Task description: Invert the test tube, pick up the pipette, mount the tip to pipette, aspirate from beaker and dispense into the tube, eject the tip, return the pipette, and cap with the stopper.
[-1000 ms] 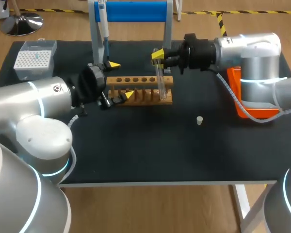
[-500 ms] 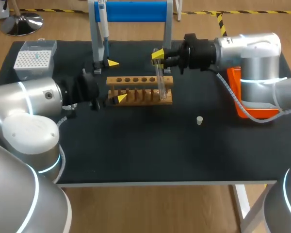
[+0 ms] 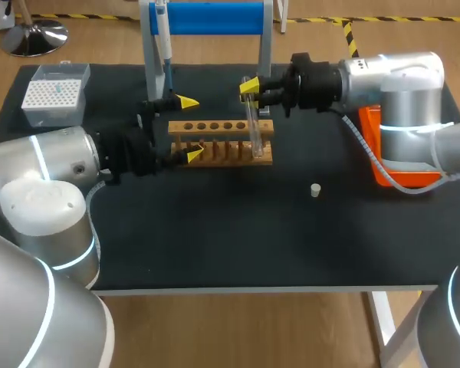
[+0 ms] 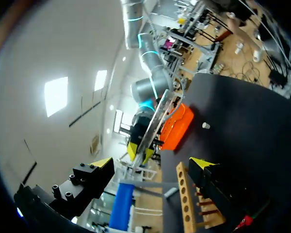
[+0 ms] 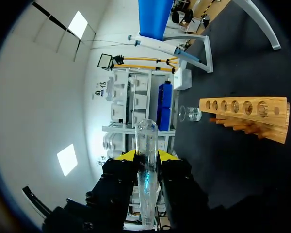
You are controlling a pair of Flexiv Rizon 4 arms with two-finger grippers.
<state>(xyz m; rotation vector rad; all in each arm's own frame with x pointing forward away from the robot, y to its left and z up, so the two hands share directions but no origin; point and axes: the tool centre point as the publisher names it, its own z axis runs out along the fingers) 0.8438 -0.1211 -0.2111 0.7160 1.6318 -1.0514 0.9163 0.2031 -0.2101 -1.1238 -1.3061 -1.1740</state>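
A clear test tube (image 3: 254, 134) is held in the air near the right end of the wooden rack (image 3: 215, 126). My right gripper (image 3: 254, 98) is shut on its upper part. In the right wrist view the tube (image 5: 146, 145) rises between the yellow tips of the right gripper (image 5: 146, 156). My left gripper (image 3: 189, 128) is open wide at the rack's left end, one tip behind the rack and one in front. Its wrist view shows the left gripper (image 4: 153, 162) facing the rack (image 4: 186, 204) and the held tube (image 4: 153, 126). The pipette (image 3: 162, 46) hangs on the blue-topped stand (image 3: 215, 17). A small stopper (image 3: 315, 190) lies on the mat.
A tip box (image 3: 55, 93) sits at the back left corner. An orange tray (image 3: 383, 153) lies under my right arm at the right edge. A glass beaker (image 5: 190, 114) stands beyond the rack (image 5: 247, 116) in the right wrist view.
My left arm drew back to the left, then came a little toward the rack again, its wrist turning, gripper still open. The right arm and tube kept still.
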